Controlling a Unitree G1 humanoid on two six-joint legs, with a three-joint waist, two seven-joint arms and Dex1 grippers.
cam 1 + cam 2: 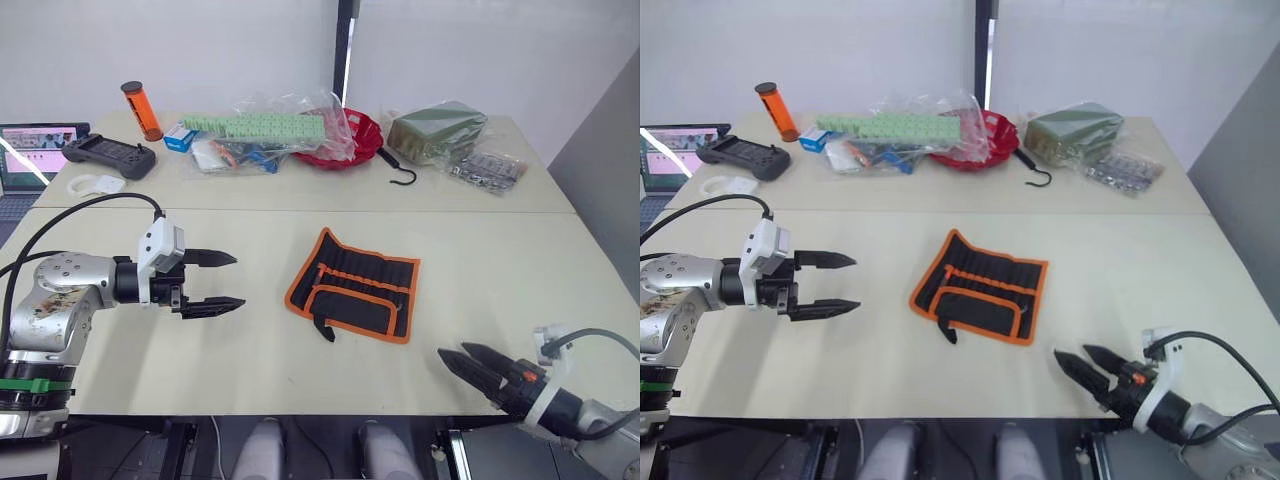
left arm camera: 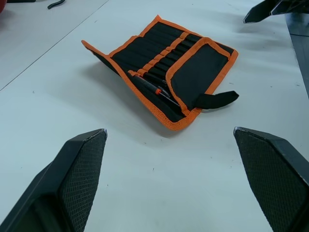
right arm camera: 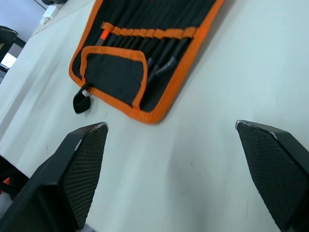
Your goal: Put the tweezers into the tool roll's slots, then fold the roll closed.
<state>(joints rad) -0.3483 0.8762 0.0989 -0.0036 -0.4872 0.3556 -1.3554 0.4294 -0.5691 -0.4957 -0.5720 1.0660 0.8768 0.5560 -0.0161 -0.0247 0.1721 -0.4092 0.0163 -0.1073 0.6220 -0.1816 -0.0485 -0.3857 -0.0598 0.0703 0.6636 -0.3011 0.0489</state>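
Tweezers, slim, black and pointed [image 2: 154, 87], sit tucked in the row of narrow black fabric slots [image 2: 159, 55] across the inner face of the black fabric tool roll with orange border trim [image 1: 353, 285]; how many are in place is hard to count, since their black shafts blend into the black cloth and only a small orange mark on one stands out. The roll lies open and flat near the middle of the pale front table [image 1: 250, 350], its lower flap folded partway over the pockets and its short black strap [image 2: 215, 100] trailing off one corner onto the table.

The left gripper [image 1: 215, 280] hovers over the table, well apart from the roll on the robot's left, its two black fingers spread wide and holding nothing. The right gripper [image 1: 470, 362] sits low at the near table edge, to the right of the roll and also apart from it, its fingers spread and empty; its arm is cut off by the frame's corner.

Bare tabletop surrounds the roll on every side. Across a seam, the far table carries a red bowl [image 1: 345, 140] partly covered by clear plastic bags [image 1: 270, 130], a black hook with a curved end [image 1: 398, 168], an orange cylinder [image 1: 141, 110] and a dark handheld controller [image 1: 108, 155].
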